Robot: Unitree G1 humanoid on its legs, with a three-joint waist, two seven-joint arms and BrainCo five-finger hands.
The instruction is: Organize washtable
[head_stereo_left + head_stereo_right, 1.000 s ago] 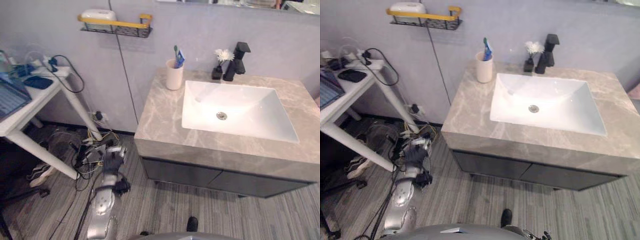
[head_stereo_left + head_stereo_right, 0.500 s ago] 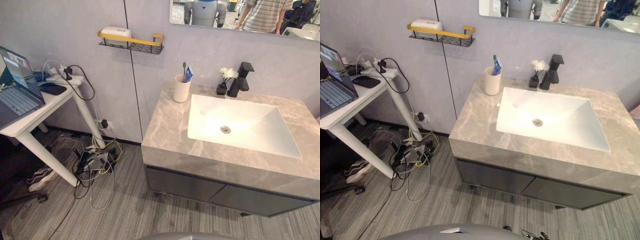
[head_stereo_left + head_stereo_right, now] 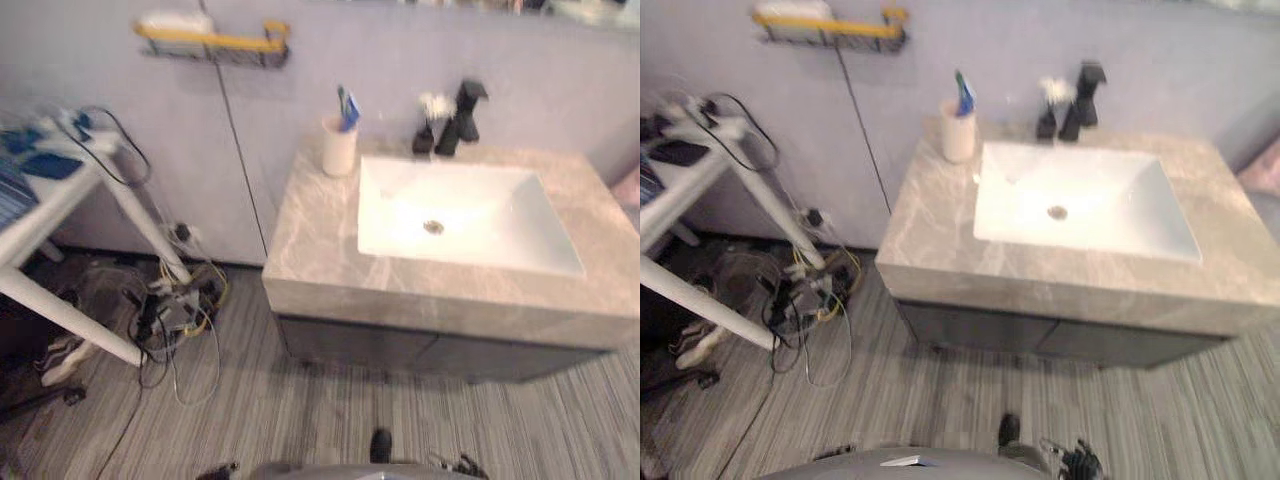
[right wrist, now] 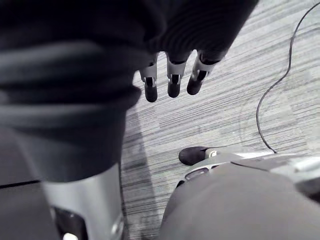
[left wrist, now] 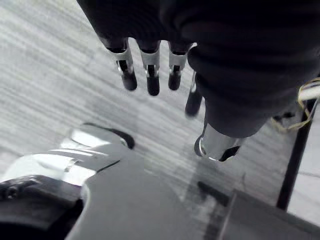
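Marble washtable top looks tidy; cup holding a toothbrush stands at its back left corner; likely light, smooth, breakable, so wrap round its middle; left hand and right hand dangle over floor, fingers relaxed, empty.

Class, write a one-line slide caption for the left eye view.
Marble washtable with white sink, black tap, toothbrush cup and flower vase; side table and wall shelf to its left.
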